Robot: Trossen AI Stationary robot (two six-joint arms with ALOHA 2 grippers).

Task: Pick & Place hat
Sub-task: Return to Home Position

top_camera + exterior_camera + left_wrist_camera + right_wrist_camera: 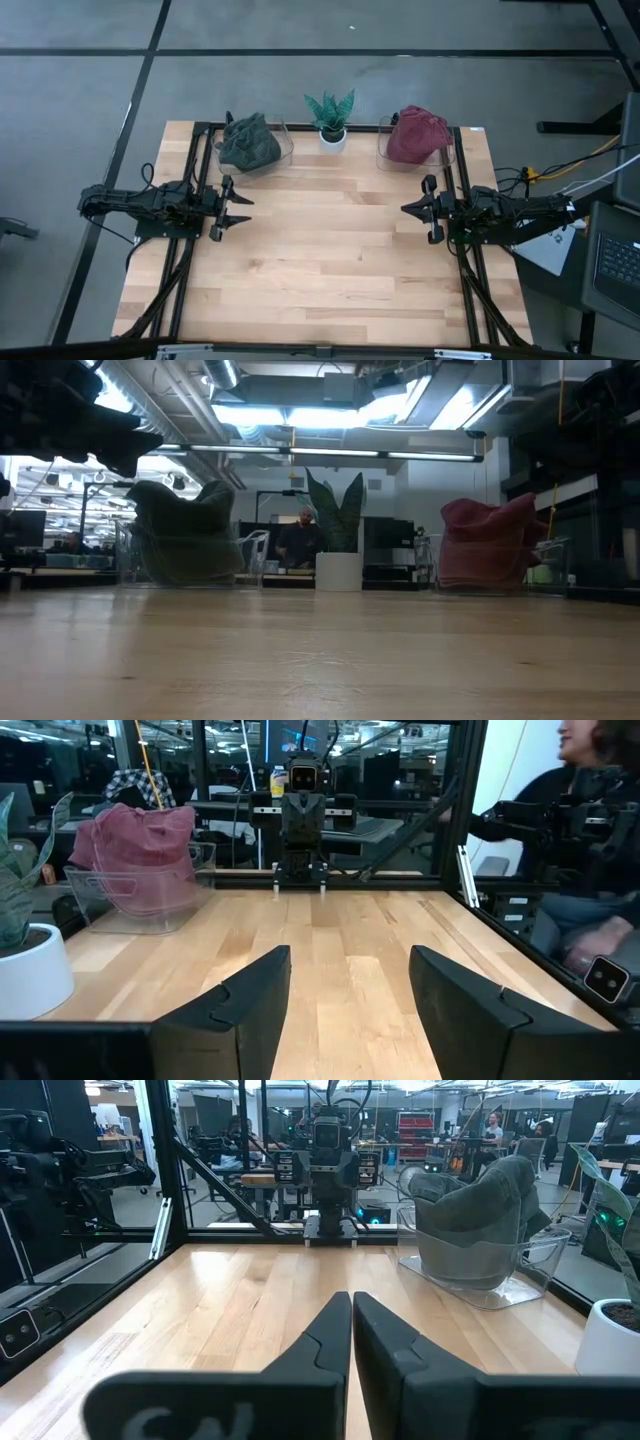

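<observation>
Hovering above the table point(330, 270), left tool point(350, 965) gapes empty; right tool point(352, 1300) sits closed on nothing

I'm working in a robotics lab: strip lights point(300, 410) and bare ducts point(255, 432) are running across the top of the low view, and a person point(298, 540) is showing among monitors point(385, 532) at its centre, beyond my workbench point(320, 650).

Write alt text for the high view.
Wooden table from above: dark cap in the left bin, red cap in the right bin, a plant between them. The left gripper, open, and the right gripper, shut, face each other across it.
</observation>
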